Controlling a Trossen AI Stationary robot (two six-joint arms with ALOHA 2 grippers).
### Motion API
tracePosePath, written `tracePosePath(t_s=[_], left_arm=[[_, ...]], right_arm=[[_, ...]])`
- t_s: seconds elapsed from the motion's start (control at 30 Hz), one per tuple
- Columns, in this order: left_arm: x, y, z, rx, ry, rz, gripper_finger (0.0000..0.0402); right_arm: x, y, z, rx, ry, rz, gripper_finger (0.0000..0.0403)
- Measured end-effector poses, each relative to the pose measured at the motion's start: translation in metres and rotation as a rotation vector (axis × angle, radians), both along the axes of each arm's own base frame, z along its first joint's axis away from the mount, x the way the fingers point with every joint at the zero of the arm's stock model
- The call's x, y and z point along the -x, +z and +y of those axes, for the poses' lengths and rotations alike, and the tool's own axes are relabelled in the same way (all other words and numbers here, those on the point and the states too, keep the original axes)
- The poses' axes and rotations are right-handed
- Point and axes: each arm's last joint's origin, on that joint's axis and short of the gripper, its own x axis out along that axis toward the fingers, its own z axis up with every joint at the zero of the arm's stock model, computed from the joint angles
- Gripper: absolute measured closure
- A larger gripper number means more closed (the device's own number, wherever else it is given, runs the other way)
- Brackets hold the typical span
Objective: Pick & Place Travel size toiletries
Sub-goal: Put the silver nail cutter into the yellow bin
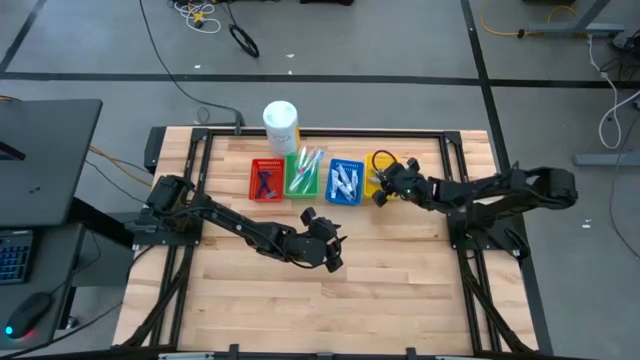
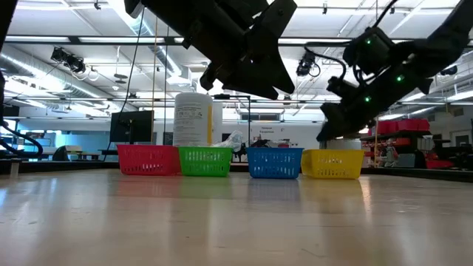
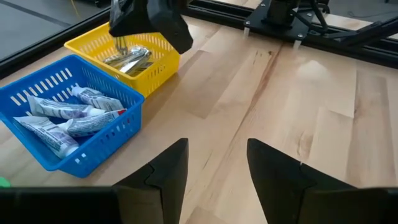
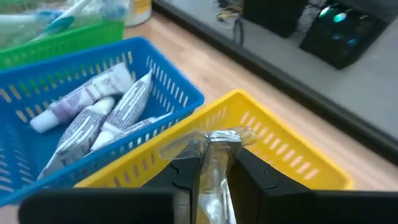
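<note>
We see the right gripper (image 4: pixel 211 171) nipping a small silvery tube (image 4: pixel 219 146) between narrow jaws, right over the yellow bin (image 4: pixel 292 155); should the crinkled tube cling to a finger or be let go off-centre, we judge it could tip over the rim onto the table (image 1: pixel 400 280). The left gripper (image 3: pixel 217 168) hangs over bare wood near the blue bin (image 3: pixel 93 140) of white tubes (image 3: pixel 62 115), jaws spread and empty.
</note>
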Motion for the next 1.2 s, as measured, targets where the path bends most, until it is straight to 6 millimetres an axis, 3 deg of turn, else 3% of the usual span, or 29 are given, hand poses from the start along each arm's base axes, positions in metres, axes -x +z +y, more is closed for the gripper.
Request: tracePosePath(t_s=[0.37,0.73,1.2], left_arm=[[0.000,0.000,0.000,0.004,-0.008,0.003,0.0230],[-0.001,0.000,-0.001,-0.028,-0.057,0.024,0.0230],[-0.002,0.001,-0.002,-0.018,-0.073,0.012,0.0230]], right_arm=[[0.002,-0.015,-0.008,-0.043,0.068,0.038,0.0272],[0.004,0.010,0.009,0.034,0.176,-0.023,0.0267],[0.013,0.002,-0.009,-0.029,0.205,0.056,0.0267]])
